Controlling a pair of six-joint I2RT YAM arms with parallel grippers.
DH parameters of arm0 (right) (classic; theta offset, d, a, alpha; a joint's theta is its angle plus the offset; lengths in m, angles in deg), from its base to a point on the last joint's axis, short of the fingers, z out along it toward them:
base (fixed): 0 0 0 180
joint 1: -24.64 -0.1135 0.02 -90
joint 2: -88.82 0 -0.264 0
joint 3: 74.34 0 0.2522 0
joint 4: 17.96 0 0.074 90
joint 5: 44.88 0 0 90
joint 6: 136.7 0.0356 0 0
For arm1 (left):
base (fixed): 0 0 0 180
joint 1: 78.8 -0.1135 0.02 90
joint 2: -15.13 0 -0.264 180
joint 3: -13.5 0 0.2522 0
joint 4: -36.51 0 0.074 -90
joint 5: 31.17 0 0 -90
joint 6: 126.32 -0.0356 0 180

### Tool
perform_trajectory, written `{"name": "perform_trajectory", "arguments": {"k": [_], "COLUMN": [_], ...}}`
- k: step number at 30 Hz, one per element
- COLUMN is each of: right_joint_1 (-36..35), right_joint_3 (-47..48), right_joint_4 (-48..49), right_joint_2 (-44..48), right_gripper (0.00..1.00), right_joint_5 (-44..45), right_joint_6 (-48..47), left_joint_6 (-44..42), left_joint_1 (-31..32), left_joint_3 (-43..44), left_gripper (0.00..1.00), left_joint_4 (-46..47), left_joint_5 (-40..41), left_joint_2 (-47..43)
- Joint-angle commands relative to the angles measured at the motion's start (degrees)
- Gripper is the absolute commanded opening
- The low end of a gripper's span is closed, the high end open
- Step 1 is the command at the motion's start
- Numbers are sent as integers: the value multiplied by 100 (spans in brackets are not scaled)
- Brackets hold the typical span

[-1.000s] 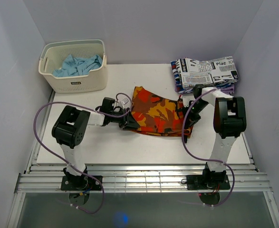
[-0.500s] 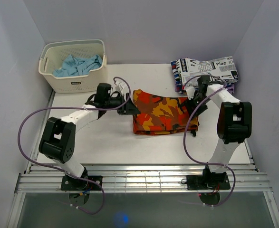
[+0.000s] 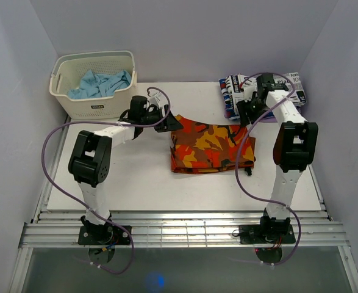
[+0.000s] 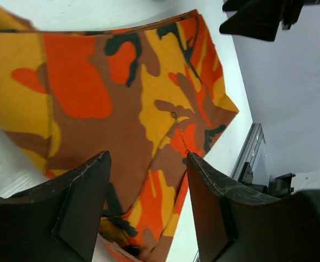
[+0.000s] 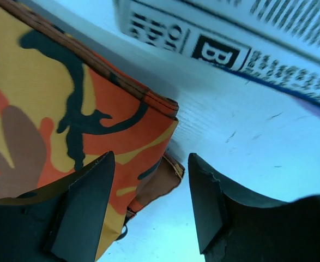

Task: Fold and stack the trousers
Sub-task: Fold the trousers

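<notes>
The trousers [image 3: 210, 146], in orange, yellow and brown camouflage, lie folded into a rough rectangle in the middle of the white table [image 3: 136, 180]. My left gripper [image 3: 172, 123] hovers at their far left corner, open and holding nothing. In the left wrist view the cloth [image 4: 121, 98] lies below the spread fingers [image 4: 80, 202]. My right gripper [image 3: 246, 115] is open just beyond the far right corner. In the right wrist view the trousers' hem corner [image 5: 149, 125] lies under the empty right gripper [image 5: 151, 202].
A cream basket [image 3: 114, 105] holding a light blue cloth [image 3: 99, 82] stands at the far left. A folded white garment with black newspaper lettering [image 3: 270, 90] lies at the far right, close behind the right gripper, and shows in the right wrist view [image 5: 247, 33].
Both grippers have opened and let go of the trousers, then drawn away toward the far side. The trousers have dropped flat into a tidier fold.
</notes>
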State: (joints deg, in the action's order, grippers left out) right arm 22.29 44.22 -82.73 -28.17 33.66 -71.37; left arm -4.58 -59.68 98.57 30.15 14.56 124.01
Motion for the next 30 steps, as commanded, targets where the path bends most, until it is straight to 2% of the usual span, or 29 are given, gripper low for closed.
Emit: {"name": "perform_trajectory", "arguments": {"k": [1,3,6,8,12,14,16,17,18,19,20,21,22,23,26,30], "right_joint_1": [147,156,402,472,542,543,543,543,543,543,543,543,543,543,543,543], "right_joint_3": [85,-11,-143,-135,5,15,15,24,32,50,67,94,111,120,111,85], "right_joint_4": [-428,-393,-288,-305,-428,-437,-419,-428,-428,-437,-463,-515,-533,-551,-604,-692], "right_joint_2": [-377,-447,-553,-719,-887,-887,-887,-904,-922,-957,-975,-984,-975,-949,-764,-440], "right_gripper": [62,63,70,70,60,58,57,54,42,37,31,18,12,8,8,8], "right_joint_5": [249,259,189,-144,-1118,-1366,-1620,-1692,-1745,-1832,-1859,-1894,-1929,-1973,-2131,-2272], "right_joint_6": [673,866,1033,1069,1113,1095,1061,1052,1060,1060,1052,1052,1052,1043,1052,1043], "left_joint_6": [227,139,60,33,42,-220,-1194,-1615,-2141,-3295,-3863,-4278,-4874,-5115,-5678,-5768], "left_joint_1": [-118,-127,-127,-145,-258,-285,-268,-259,-224,-180,-119,3,48,66,233,645], "left_joint_3": [182,138,-29,-169,-398,-556,-696,-802,-794,-759,-707,-654,-645,-618,-241,357], "left_gripper": [68,69,69,70,70,71,75,77,82,84,86,88,89,90,93,94], "left_joint_4": [376,420,464,482,456,141,-429,-667,-1122,-1918,-2266,-2513,-2715,-2761,-2954,-3227], "left_joint_5": [112,94,120,147,156,103,60,-11,6,189,487,1264,1550,1762,2361,2739], "left_joint_2": [-139,-200,-315,-359,-481,-648,-1060,-1210,-1464,-1562,-1641,-1807,-1896,-1966,-2038,-1774]}}
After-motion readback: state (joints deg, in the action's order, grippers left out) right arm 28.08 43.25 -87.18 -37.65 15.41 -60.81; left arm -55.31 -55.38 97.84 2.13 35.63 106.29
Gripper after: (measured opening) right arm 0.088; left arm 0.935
